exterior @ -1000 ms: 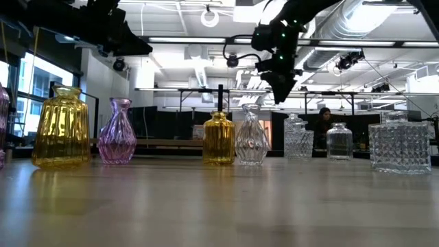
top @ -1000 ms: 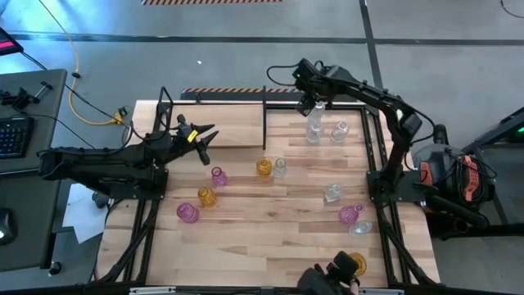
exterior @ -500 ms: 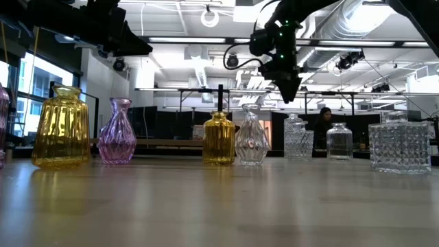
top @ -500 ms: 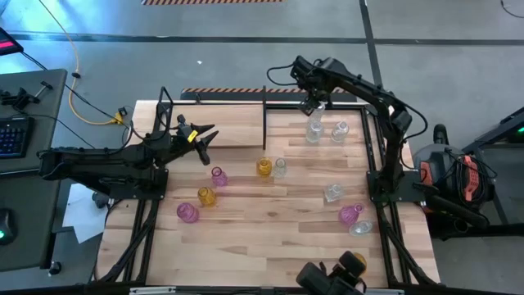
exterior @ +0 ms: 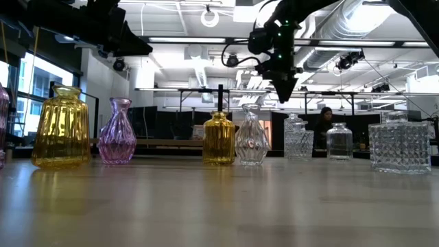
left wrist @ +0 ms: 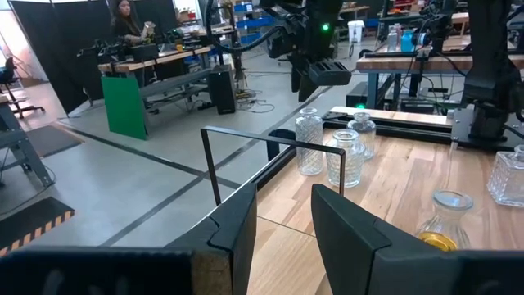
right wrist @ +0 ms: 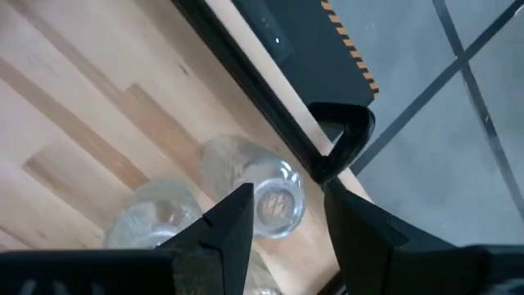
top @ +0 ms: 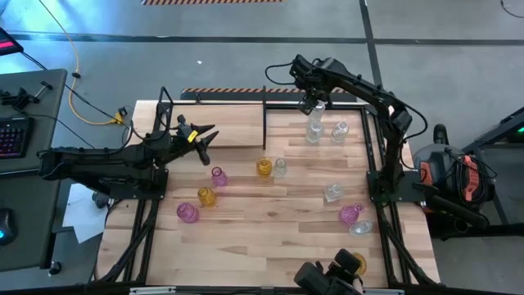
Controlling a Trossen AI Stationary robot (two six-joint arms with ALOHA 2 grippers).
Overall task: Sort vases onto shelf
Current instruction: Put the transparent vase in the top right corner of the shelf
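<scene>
1. We see the right gripper hanging above the back right part of the pale butcher-block tabletop, over a tall clear faceted glass vase. Its fingers stand apart with an open gap, and nothing is between them. In the right wrist view, the round mouth of this clear vase shows directly in the gap below.
2. A second small clear glass vase stands just beside the first one, both near the right end of the low black metal-rod shelf frame.
3. The left gripper waits over the left part of the tabletop, near the pale wood board of the shelf. Its fingers are also apart and hold nothing.
4. In the middle of the tabletop, a small amber-yellow glass vase and a clear bulbous glass vase stand just beside each other.
5. More to the left we see a pink narrow-necked glass vase, another amber vase and a round pink vase.
6. On the right side stand a clear square vase, a pink vase and a clear vase near it.
</scene>
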